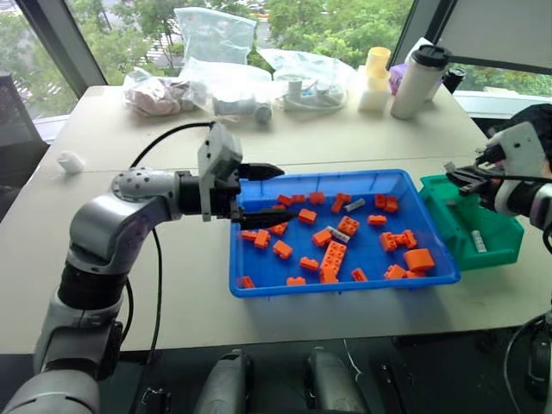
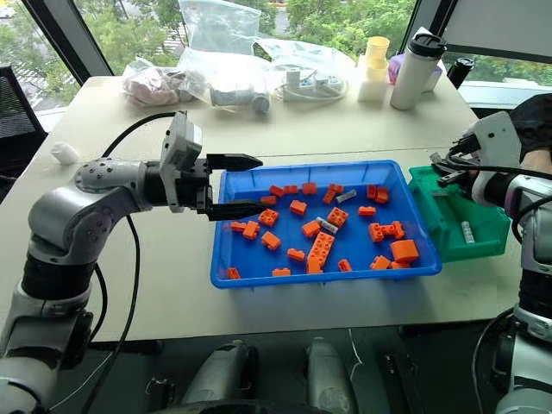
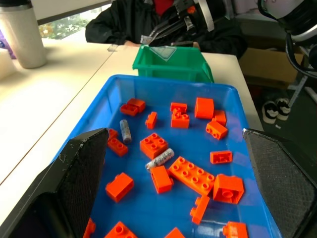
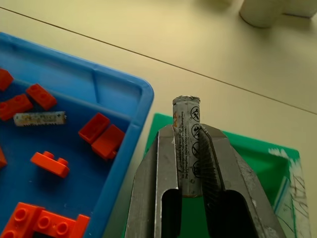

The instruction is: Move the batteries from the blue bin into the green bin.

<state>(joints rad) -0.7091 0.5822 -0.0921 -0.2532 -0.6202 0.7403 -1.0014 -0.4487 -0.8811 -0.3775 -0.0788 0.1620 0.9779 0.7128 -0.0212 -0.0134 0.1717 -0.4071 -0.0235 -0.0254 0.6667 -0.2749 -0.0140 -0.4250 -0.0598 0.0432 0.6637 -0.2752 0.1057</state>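
While clamped shut in right end effector (image 4: pixel 190 148), battery (image 4: pixel 187 141) hangs above green bin (image 1: pixel 483 226); left end effector (image 1: pixel 259 197) open, empty.

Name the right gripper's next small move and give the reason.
Probably open over the green bin to drop the battery: the right gripper is shut on it at the bin's edge. One battery already lies inside.

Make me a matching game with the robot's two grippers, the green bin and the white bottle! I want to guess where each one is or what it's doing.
Things:
1. left gripper
2. right gripper
3. green bin
4. white bottle

Places or states:
A. standing at the table's far edge
B. open, at the blue bin's end
C. shut on a battery
D. beside the blue bin, a battery lying inside

Pairs: 1-B, 2-C, 3-D, 4-A
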